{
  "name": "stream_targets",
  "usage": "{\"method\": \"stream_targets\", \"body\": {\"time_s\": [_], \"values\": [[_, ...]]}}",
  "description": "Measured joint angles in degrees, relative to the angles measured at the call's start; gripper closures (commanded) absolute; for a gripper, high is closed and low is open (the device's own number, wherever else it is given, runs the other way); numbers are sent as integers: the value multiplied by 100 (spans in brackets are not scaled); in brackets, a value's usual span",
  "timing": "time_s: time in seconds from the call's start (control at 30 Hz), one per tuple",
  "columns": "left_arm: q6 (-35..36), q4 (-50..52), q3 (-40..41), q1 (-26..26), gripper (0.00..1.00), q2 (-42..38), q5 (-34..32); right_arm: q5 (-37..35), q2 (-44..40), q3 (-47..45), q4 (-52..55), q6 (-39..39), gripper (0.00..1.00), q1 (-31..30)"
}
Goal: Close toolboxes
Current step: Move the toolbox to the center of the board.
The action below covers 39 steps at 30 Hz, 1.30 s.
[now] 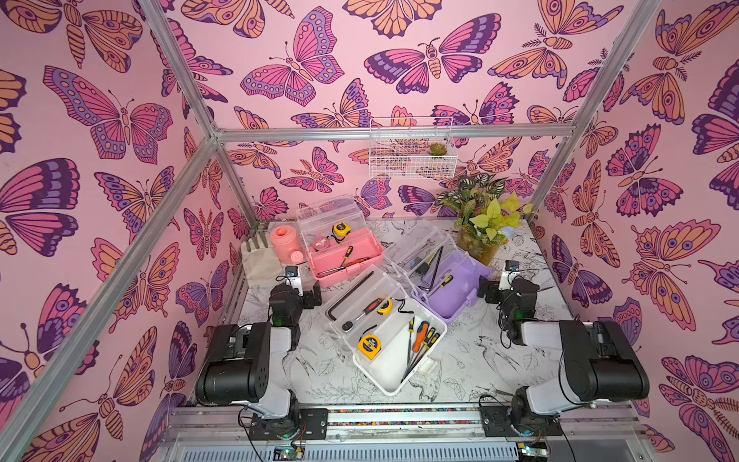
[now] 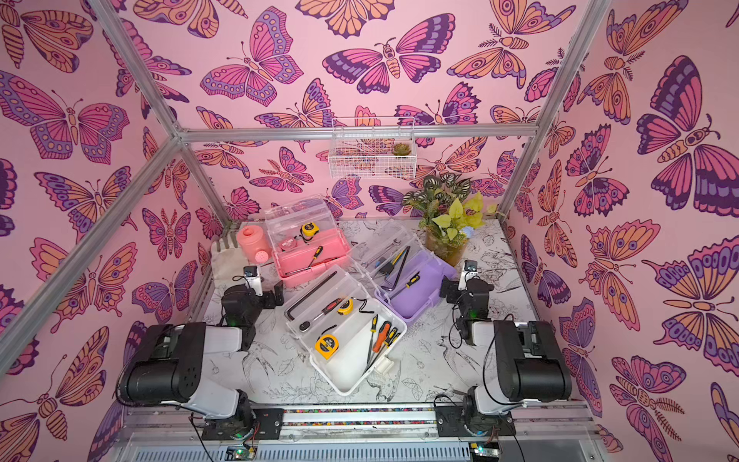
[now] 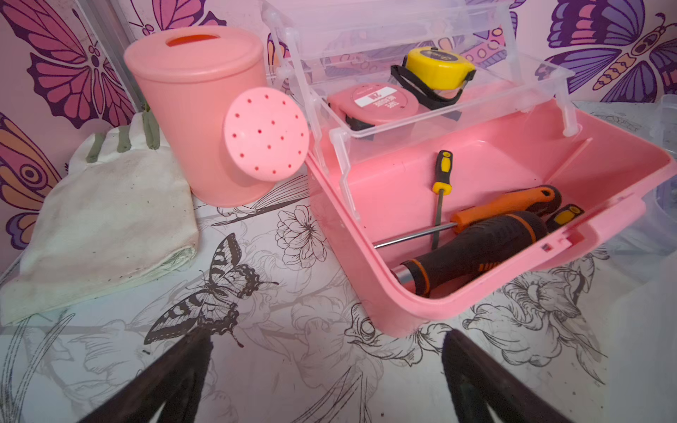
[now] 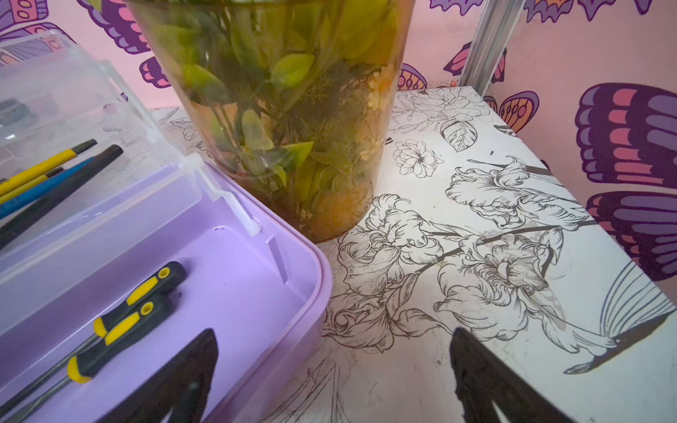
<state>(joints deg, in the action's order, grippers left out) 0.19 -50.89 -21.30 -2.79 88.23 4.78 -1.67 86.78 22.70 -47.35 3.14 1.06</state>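
We find the pink toolbox, lid up, just ahead of the left gripper, whose fingers are spread and empty. The purple toolbox, open, lies under one finger of the right gripper, also spread and empty. The white toolbox lies open between both grippers.

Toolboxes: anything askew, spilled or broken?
Nothing spilled or broken. All three stand open. The white toolbox and purple toolbox sit diagonal to the table edge, packed close beside the pink toolbox.
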Motion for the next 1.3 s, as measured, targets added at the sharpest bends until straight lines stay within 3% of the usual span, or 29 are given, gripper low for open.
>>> {"method": "stream_targets", "body": {"time_s": [1.3], "values": [[-33, 11, 0, -20, 0, -13, -66, -4, 0, 2, 4, 2, 1, 0]]}}
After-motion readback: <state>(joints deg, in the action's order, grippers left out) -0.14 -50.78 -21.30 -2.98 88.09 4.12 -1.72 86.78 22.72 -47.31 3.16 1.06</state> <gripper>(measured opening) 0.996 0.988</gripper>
